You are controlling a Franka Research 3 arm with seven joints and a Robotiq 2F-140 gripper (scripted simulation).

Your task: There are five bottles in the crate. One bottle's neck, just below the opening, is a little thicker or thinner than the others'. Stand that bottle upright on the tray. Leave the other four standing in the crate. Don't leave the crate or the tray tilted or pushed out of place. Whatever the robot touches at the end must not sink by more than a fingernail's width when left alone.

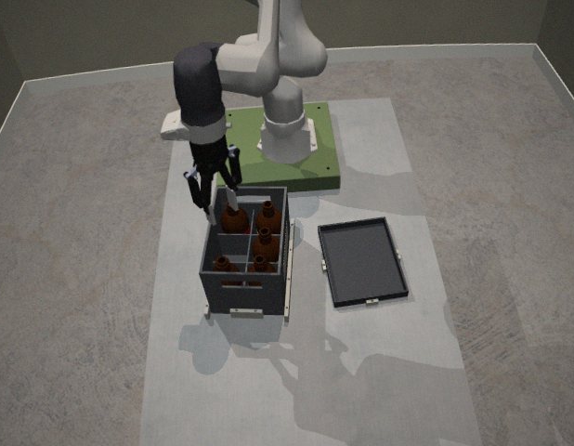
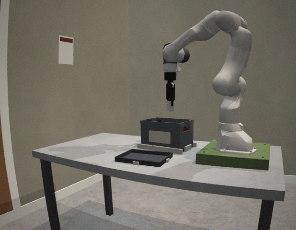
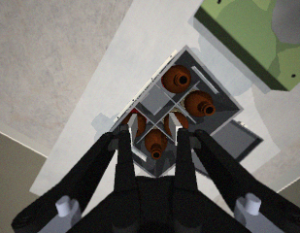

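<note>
The dark grey crate (image 1: pixel 243 301) (image 2: pixel 145 134) stands level with five brown bottles upright in it: back left (image 1: pixel 234 222) (image 3: pixel 175 81), back right (image 1: pixel 268 221) (image 3: pixel 198 103), middle right (image 1: pixel 265 248), front left (image 1: pixel 222 264) and front right (image 1: pixel 260 263), as the top camera sees them. The middle left compartment is empty. Neck widths are too small to compare. My gripper (image 1: pixel 222 209) (image 2: pixel 170 109) (image 3: pixel 152 119) points down, its fingers partly open with nothing between them. Its tips hang above the crate rim, near the back left bottle in the top view. The black tray (image 1: pixel 364 264) (image 2: pixel 145 157) (image 3: pixel 237 138) is flat and empty.
Pale rails (image 1: pixel 288 278) (image 2: pixel 160 148) line the crate's foot. Small pale blocks (image 1: pixel 371 301) (image 2: pixel 135 162) touch the tray's sides. The green base plate (image 1: pixel 243 144) (image 2: pixel 232 160) (image 3: pixel 247 46) carries the arm behind the crate. A gap separates crate and tray.
</note>
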